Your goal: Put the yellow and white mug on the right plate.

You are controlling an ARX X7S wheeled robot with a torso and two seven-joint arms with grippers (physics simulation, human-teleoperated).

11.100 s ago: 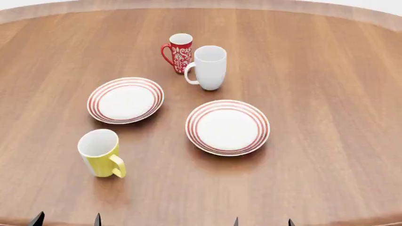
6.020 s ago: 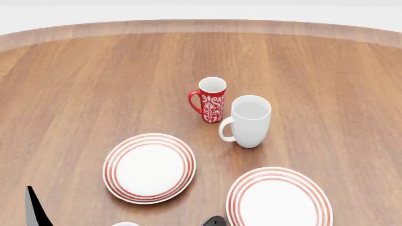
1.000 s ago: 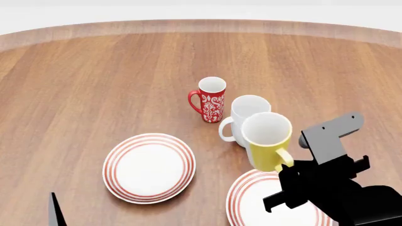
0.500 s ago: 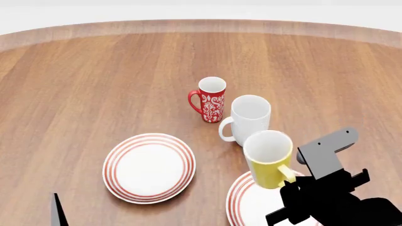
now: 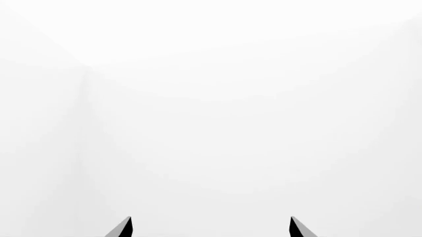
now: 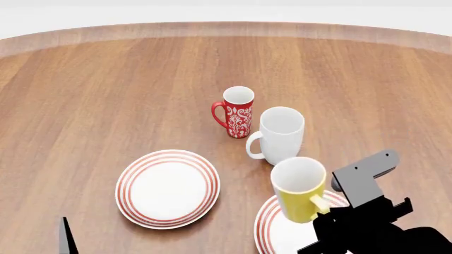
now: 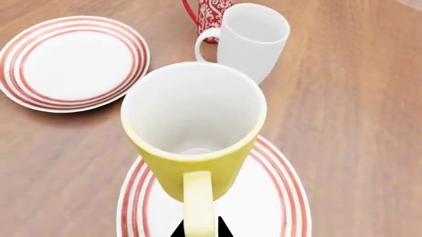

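Observation:
The yellow and white mug (image 6: 299,190) stands upright just over the far edge of the right plate (image 6: 272,235), a white plate with red rings cut off by the frame's bottom. My right gripper (image 6: 326,210) is shut on its yellow handle (image 7: 197,200). In the right wrist view the mug (image 7: 194,123) shows its white inside, with the right plate (image 7: 277,197) beneath it and the gripper (image 7: 197,230) at the handle. Whether the mug touches the plate I cannot tell. My left gripper (image 5: 209,229) is open and sees only blank white.
A tall white mug (image 6: 280,135) stands close behind the yellow one, with a slim red-patterned mug (image 6: 238,112) behind that. The look-alike left plate (image 6: 168,188) lies on the wooden table (image 6: 106,95). A sliver of the left arm (image 6: 67,241) shows at the lower left.
The right gripper has carried the yellow mug down and toward me, over the right plate's far edge. The left arm has not moved.

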